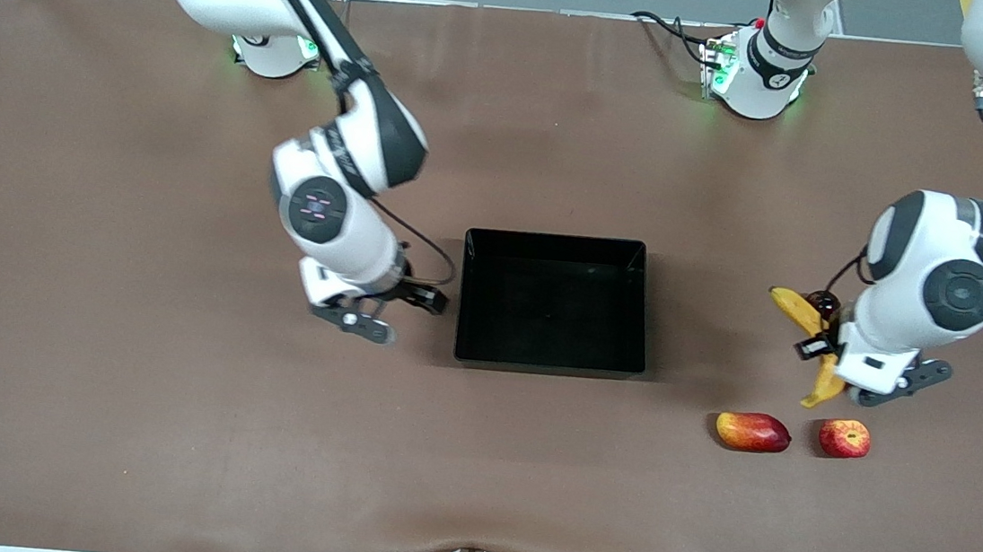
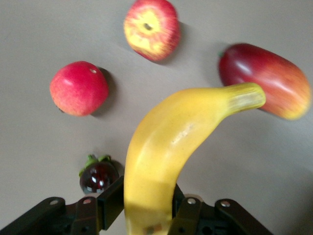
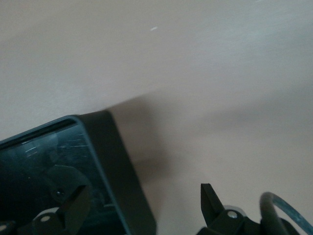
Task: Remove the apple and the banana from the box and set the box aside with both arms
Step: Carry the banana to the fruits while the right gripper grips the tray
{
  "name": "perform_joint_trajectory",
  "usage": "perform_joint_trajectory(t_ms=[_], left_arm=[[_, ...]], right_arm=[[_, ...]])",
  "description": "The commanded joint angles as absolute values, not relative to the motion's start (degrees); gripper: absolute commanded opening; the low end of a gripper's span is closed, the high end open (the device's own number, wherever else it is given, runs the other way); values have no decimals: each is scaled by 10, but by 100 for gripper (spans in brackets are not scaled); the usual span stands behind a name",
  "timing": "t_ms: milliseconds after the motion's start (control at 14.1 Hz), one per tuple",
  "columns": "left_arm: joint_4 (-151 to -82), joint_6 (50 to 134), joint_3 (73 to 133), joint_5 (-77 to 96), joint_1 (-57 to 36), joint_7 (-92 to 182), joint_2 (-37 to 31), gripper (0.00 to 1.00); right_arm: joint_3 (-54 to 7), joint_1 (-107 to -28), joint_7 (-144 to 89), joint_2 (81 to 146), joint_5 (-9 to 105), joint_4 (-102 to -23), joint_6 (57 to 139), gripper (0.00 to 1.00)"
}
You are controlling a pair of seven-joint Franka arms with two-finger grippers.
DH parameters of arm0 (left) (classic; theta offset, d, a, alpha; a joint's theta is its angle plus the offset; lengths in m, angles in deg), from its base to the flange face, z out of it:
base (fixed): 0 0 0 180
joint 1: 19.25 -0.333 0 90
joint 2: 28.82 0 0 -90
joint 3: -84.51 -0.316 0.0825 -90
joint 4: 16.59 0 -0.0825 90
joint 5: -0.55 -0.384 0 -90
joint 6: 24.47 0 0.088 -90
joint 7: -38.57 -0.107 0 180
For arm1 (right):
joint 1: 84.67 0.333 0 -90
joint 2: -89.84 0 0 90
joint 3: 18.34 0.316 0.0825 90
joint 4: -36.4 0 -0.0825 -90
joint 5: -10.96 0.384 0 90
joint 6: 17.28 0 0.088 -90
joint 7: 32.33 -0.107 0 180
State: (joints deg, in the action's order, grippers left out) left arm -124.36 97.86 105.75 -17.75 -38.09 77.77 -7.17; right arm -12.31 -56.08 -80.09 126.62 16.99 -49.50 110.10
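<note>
My left gripper (image 1: 832,360) is shut on the long yellow banana (image 1: 799,312) near the left arm's end of the table. In the left wrist view the banana (image 2: 166,142) sits between the fingers of that gripper (image 2: 144,198). The red apple with yellow streaks (image 1: 844,438) lies on the table nearer the front camera; it also shows in the left wrist view (image 2: 150,28). The black box (image 1: 463,309) stands mid-table. My right gripper (image 1: 417,299) is open at the box's wall toward the right arm's end. In the right wrist view the gripper (image 3: 142,193) straddles the box wall (image 3: 115,161).
A red-yellow mango-like fruit (image 1: 752,432) lies beside the apple, toward the box. A small dark maroon fruit (image 1: 823,301) sits by the banana's upper end. The left wrist view also shows a plain red round fruit (image 2: 78,88) on the table.
</note>
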Motion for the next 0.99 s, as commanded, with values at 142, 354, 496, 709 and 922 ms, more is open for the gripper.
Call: perform_joint_trajectory(t_ms=[142, 354, 496, 709, 922], left_arm=[[-1263, 1076, 1062, -176, -421, 800, -9, 0], [-1262, 1120, 1061, -176, -431, 814, 34, 0], [-1258, 1126, 1060, -177, -426, 821, 54, 8], [-1246, 1126, 1060, -183, -425, 817, 64, 93], [-1243, 1111, 1060, -195, -425, 816, 33, 100]], right_arm=[[-130, -518, -820, 1319, 173, -461, 1142, 87], [-132, -507, -833, 1329, 147, -458, 1139, 18], [-131, -517, -803, 1326, 102, -457, 1134, 0], [-131, -521, -805, 1324, 108, -455, 1132, 0], [-127, -539, -802, 1317, 109, -453, 1113, 0]])
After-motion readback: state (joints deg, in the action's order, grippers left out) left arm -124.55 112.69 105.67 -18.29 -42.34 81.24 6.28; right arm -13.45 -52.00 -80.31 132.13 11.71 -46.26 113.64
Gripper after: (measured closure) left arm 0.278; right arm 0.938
